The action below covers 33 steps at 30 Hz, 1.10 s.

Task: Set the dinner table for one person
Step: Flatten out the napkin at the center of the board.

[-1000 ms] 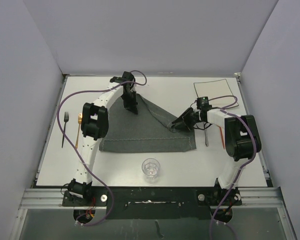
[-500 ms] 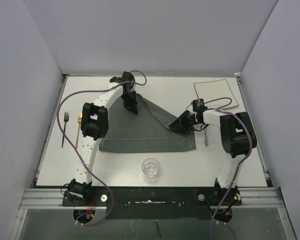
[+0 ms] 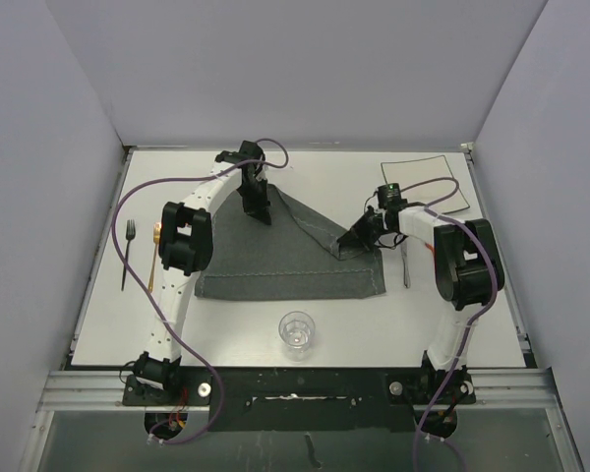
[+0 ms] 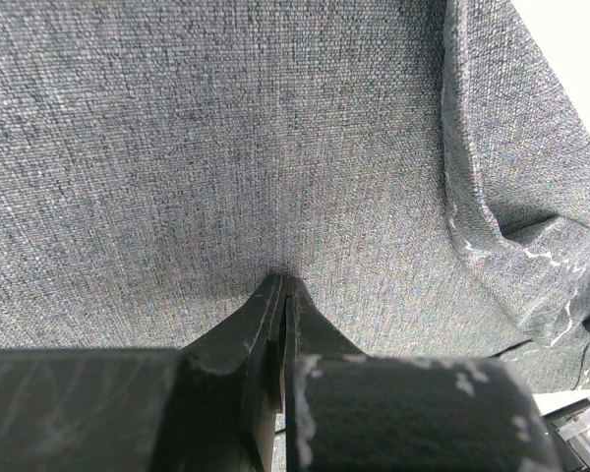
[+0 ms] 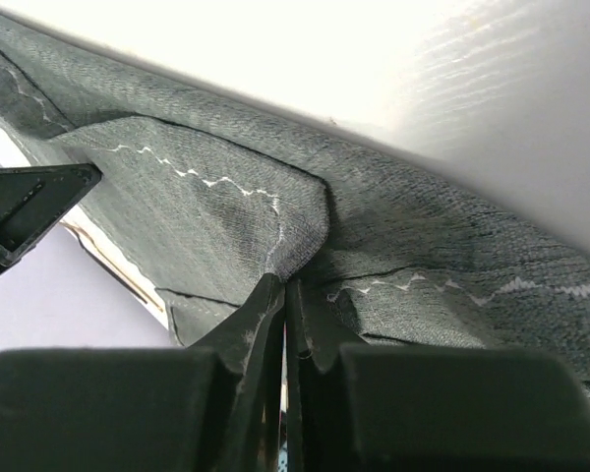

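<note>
Our left gripper (image 4: 283, 287) is resting shut on top of the placemat (image 3: 275, 265), and our right gripper (image 5: 284, 287) pinches its folded-over right corner. The dinner table (image 3: 236, 329) spreads beneath both arms, with the placemat at its middle and a glass (image 3: 296, 331) near the front edge.

So the counter (image 3: 226, 329) is basically one big flat rectangle: matte white top with a thin metal strip running round the edge. It sits level, long side going left to right, and fills pretty much the whole floor between the pale walls (image 3: 49, 147). The surface looks smooth and plain, bright under the light.
</note>
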### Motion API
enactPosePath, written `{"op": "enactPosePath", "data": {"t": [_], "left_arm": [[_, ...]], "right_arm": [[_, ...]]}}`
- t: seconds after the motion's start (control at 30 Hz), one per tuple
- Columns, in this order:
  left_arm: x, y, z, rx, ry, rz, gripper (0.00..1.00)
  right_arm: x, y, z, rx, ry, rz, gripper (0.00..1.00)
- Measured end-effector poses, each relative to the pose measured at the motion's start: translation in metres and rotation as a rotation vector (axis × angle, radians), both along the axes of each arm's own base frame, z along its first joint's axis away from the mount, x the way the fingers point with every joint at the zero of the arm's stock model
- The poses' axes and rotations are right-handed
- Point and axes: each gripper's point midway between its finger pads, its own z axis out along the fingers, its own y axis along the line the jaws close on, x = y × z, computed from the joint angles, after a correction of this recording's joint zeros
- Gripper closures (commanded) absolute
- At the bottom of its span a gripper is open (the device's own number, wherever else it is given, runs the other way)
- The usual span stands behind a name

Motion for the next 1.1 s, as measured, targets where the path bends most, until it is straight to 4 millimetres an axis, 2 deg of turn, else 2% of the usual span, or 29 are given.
{"op": "enactPosePath", "data": {"t": [0.13,0.23,0.47,0.57,0.7,0.8,0.93,1.03,1.1], "left_arm": [[0.0,0.0,0.0,-0.002,-0.001,-0.004,1.0],[0.0,0.0,0.0,-0.003,-0.001,-0.004,1.0],[0.0,0.0,0.0,-0.006,0.0,-0.005,1.0],[0.0,0.0,0.0,-0.006,0.0,-0.005,1.0],[0.0,0.0,0.0,-0.007,0.0,-0.006,1.0],[0.0,0.0,0.0,-0.007,0.0,-0.005,1.0],[0.0,0.001,0.0,-0.008,0.001,-0.005,1.0],[0.0,0.001,0.0,-0.008,0.001,-0.005,1.0],[0.0,0.001,0.0,-0.008,0.001,-0.004,1.0]], "right_arm": [[0.007,0.0,0.01,-0.046,-0.034,0.029,1.0],[0.019,0.001,0.027,-0.102,-0.092,0.073,1.0],[0.063,0.003,0.094,-0.26,-0.334,0.196,1.0],[0.075,-0.004,0.117,-0.34,-0.4,0.236,1.0],[0.103,-0.019,0.144,-0.48,-0.506,0.257,1.0],[0.117,-0.031,0.146,-0.575,-0.541,0.271,1.0],[0.139,-0.042,0.134,-0.682,-0.555,0.307,1.0],[0.162,-0.047,0.115,-0.757,-0.555,0.335,1.0],[0.17,-0.051,0.098,-0.796,-0.536,0.35,1.0]]}}
